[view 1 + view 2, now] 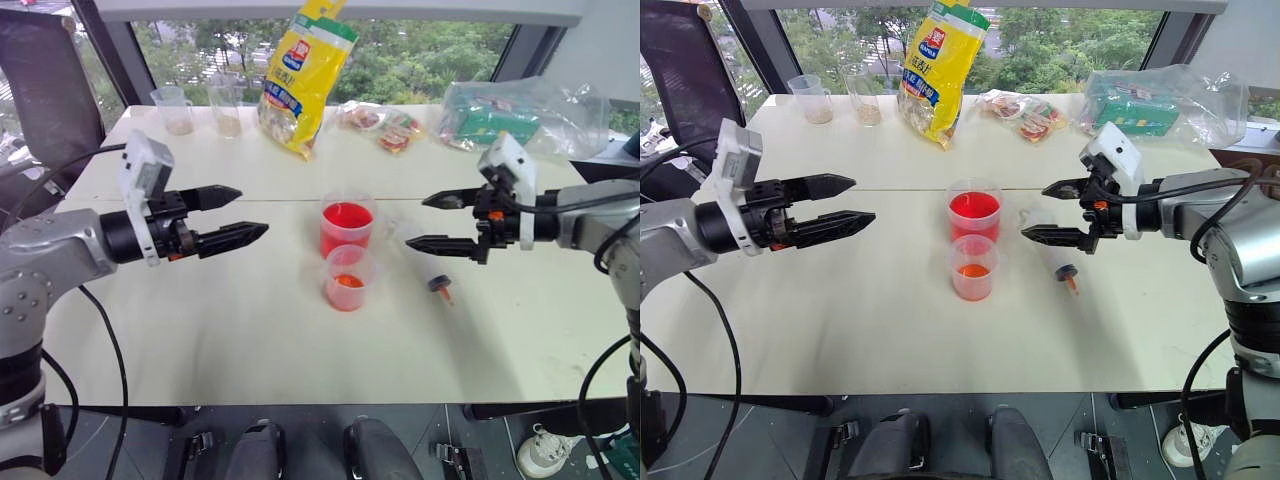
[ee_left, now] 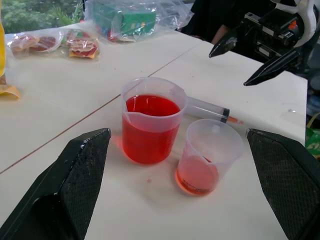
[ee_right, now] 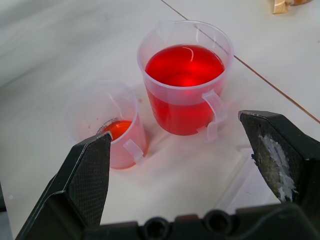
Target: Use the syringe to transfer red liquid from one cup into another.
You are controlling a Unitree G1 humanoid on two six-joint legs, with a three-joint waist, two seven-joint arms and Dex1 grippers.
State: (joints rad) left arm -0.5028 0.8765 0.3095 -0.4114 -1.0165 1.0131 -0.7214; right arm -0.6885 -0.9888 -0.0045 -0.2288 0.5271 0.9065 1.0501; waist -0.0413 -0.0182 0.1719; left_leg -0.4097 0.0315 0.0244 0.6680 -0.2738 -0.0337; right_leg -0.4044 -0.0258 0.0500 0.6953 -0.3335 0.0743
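Hovering over the table (image 1: 200,310), left tool (image 1: 232,214) and right tool (image 1: 428,220) are both spread wide and empty, flanking the cups, probably lining up a grab. Syringe (image 1: 1052,257) lies flat at about 3 o'clock of the tall red cup (image 1: 346,226); small cup (image 1: 348,278) sits at its 6 o'clock, barely filled.
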